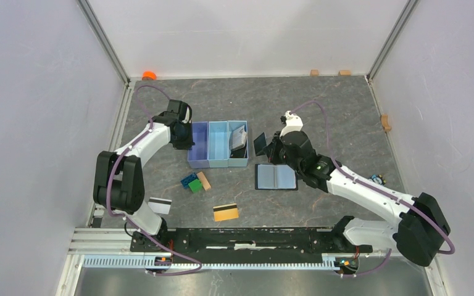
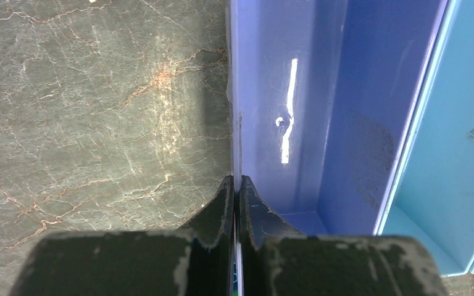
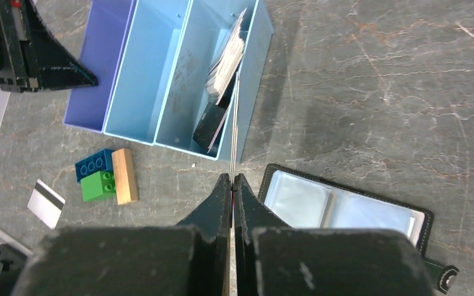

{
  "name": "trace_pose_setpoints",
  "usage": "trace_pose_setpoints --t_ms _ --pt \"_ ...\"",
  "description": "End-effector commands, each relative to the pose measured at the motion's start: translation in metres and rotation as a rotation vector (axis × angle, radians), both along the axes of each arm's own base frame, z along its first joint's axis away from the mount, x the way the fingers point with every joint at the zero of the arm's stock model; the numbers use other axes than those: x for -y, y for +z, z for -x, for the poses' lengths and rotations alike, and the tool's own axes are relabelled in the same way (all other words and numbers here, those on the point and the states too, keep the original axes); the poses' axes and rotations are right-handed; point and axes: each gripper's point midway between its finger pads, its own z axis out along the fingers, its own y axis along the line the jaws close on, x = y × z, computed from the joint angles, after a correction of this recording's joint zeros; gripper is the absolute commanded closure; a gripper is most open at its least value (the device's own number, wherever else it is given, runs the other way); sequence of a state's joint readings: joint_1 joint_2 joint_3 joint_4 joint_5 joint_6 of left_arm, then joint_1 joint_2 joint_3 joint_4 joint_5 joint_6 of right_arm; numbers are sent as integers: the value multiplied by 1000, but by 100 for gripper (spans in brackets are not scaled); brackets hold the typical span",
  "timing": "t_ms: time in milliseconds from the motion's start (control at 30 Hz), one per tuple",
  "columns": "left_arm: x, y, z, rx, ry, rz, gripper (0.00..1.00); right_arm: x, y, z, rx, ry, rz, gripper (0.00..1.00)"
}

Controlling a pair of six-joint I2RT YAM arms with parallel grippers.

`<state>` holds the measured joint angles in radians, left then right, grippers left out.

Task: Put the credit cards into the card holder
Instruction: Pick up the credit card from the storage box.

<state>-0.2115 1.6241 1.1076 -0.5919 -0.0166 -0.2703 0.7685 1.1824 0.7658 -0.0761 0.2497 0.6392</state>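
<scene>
The card holder (image 1: 276, 177) lies open on the table, black with a light blue lining; it also shows in the right wrist view (image 3: 345, 209). My right gripper (image 1: 269, 148) is shut on a dark card (image 1: 260, 143) held on edge just above and left of the holder; the card is edge-on in the right wrist view (image 3: 233, 132). Several cards (image 1: 239, 137) lean in the tray's right compartment (image 3: 225, 68). A gold card (image 1: 226, 212) and a white striped card (image 1: 159, 205) lie near the front. My left gripper (image 1: 183, 137) is shut on the tray's left wall (image 2: 235, 111).
The light blue three-compartment tray (image 1: 218, 161) stands mid-table. Green and blue bricks (image 1: 191, 182) and a tan wooden block (image 1: 204, 180) lie in front of it. An orange object (image 1: 149, 75) and small wooden blocks (image 1: 314, 72) sit along the back and right edges.
</scene>
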Motion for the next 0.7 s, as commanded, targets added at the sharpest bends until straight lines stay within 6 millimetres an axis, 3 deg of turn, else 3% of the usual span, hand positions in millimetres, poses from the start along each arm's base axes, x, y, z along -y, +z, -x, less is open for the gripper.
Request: trace_pose_setpoints --t_ms 0,200,333,567,667 --pt "5 35 -21 132 -32 21 90 -21 24 -4 106 104 -65 100" --pt "6 41 -22 148 -37 25 83 -43 22 -9 79 189 -47 100" --pt "10 44 -21 152 -53 46 80 -52 0 -18 9 178 -6 100" --pt "12 63 -24 230 -61 58 53 -73 -23 -30 -45 198 -4 100" --pt "23 75 -24 280 -90 102 48 -76 -31 -34 -62 205 20 100"
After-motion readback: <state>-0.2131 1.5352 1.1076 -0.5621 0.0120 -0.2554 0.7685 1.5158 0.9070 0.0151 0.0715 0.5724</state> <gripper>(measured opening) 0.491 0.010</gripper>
